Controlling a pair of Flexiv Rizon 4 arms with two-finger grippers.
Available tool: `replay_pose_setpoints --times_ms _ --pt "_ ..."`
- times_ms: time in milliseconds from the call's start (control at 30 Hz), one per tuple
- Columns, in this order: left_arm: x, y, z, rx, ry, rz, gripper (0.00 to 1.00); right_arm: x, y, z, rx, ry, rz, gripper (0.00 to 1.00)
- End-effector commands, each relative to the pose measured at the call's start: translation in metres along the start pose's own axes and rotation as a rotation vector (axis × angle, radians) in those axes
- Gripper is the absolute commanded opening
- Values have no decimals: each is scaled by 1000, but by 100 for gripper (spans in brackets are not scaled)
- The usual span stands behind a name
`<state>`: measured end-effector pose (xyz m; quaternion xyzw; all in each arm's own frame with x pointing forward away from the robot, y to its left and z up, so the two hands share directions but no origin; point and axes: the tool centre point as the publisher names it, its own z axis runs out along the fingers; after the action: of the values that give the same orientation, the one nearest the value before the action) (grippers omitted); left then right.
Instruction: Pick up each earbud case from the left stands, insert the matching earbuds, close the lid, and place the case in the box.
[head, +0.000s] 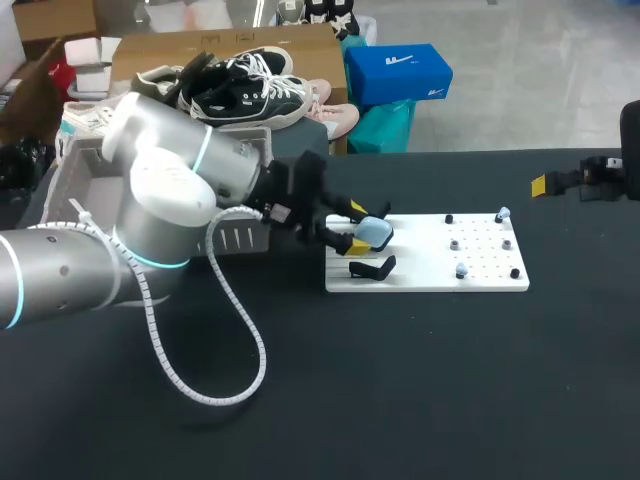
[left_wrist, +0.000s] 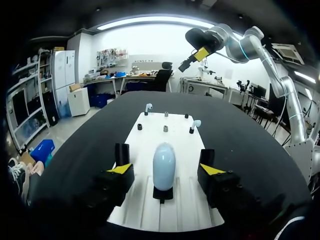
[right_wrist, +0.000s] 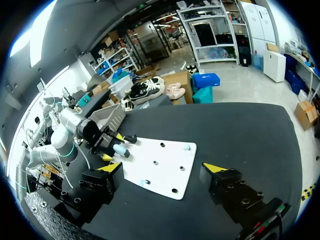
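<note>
table is black, bearing white board with pale blue case.

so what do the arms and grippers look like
The left arm and right arm are rounded silver-grey with cyan rings. A white spiral-wrapped cable hangs off the left one. The left gripper and right gripper are black with yellow tips.

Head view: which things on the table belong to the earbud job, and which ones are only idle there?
For the job:
- earbud case
- two earbuds
- white board
- grey box
- left gripper, open around the case

Idle:
- empty black stand
- bare pegs
- right gripper, open, holding nothing
</note>
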<state>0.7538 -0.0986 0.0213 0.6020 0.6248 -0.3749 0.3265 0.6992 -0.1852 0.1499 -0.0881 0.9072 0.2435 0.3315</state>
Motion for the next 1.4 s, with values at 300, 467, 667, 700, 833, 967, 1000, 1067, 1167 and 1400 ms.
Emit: replay_pose_setpoints --times_ms 300,467,667,700,833,967,1000,1067,1167,1400 --pt "2 -2 3 -15 14 -13 71 0 0 0 -2 2 -1 100" --pt "4 -2 3 -19 15 -18 66 0 0 0 -2 2 -1 100" --pt "5 -1 4 -26 17 -23 55 0 0 0 -2 2 -1 100" --pt "5 -1 4 -26 17 -23 54 0 0 0 -2 2 -1 100" --pt "5 -1 4 -23 17 -22 51 0 0 0 -2 2 -1 100" --pt "5 -1 4 -20 17 -20 48 0 0 0 -2 2 -1 100" --pt "5 -1 4 -19 17 -19 47 0 0 0 -2 2 -1 100" --pt "5 -1 4 -17 17 -19 46 0 0 0 -2 2 -1 100" --pt "5 0 4 -15 16 -21 45 0 0 0 -2 2 -1 100" --pt "6 2 4 -15 13 -27 28 0 0 0 -2 2 -1 100"
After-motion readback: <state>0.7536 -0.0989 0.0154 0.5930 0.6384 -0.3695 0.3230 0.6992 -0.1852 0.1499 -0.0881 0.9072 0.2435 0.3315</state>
